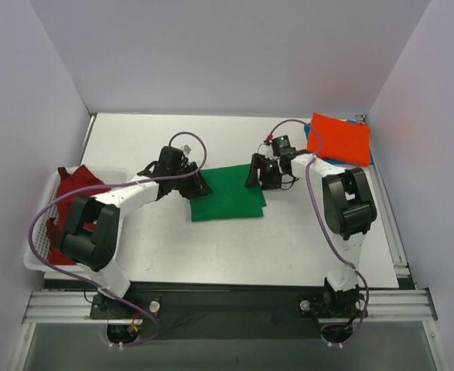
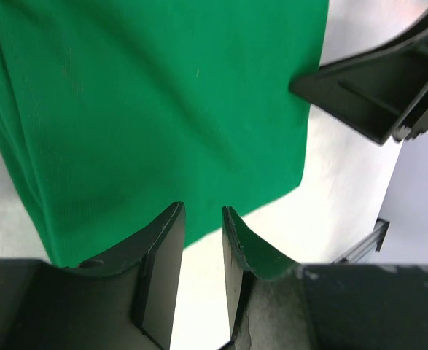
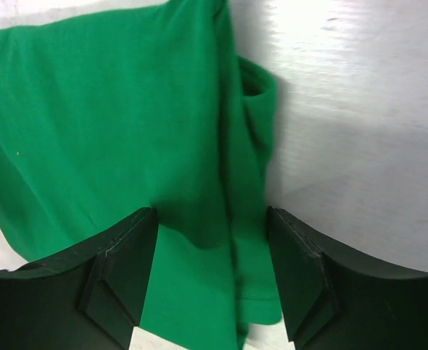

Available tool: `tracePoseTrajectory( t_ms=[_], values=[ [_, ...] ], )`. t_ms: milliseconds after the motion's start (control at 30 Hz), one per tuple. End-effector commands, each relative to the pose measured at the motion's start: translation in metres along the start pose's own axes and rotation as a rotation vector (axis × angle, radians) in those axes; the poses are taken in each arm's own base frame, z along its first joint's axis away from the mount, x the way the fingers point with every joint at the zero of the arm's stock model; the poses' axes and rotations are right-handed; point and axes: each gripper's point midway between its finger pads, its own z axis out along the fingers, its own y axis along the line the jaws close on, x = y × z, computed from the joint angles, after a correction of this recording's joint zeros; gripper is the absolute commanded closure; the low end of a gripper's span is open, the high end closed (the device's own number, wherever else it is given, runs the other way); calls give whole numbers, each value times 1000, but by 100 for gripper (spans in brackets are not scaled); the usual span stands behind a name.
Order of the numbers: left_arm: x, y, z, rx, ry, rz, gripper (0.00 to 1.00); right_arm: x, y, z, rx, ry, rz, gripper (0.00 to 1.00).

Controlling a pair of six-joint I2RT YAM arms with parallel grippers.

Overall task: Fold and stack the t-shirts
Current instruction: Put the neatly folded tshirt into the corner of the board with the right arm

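A bright green t-shirt [image 1: 228, 193] is shown folded into a neat rectangle at the middle of a white surface [image 1: 304, 247], between the two arms. Its cloth is plain and solid in colour, smooth on top, with layered folds seen along one side in the left wrist view. In the right wrist view a tucked sleeve is seen bulging out at one edge of the fold.

The left end effector [image 2: 203, 219] is held low over one edge of the green shirt, its fingers set a narrow gap apart, with white surface seen through the gap. The right end effector [image 3: 212, 219] is spread wide over the opposite edge, with green cloth seen between its fingers [image 3: 119, 270].

At the far right corner an orange-red t-shirt [image 1: 339, 137] is laid folded flat, with a blue t-shirt [image 1: 370, 151] seen as a thin edge beneath it. At the left edge of the surface, dark red t-shirts [image 1: 76, 189] are heaped loosely in a white slatted basket [image 1: 37, 259].
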Motion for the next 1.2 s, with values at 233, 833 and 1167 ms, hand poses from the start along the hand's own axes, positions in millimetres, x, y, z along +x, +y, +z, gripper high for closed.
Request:
tracePoseTrajectory(
  t_ms=[233, 833, 1167],
  values=[
    [6, -29, -48, 96, -58, 69, 62, 42, 3, 35, 152, 96, 35, 54],
    [24, -26, -112, 32, -50, 278, 63, -95, -88, -73, 707, -138, -195, 100],
    [22, -22, -109, 24, -31, 301, 63, -203, -153, -115, 944, -227, -352, 100]
  ],
)
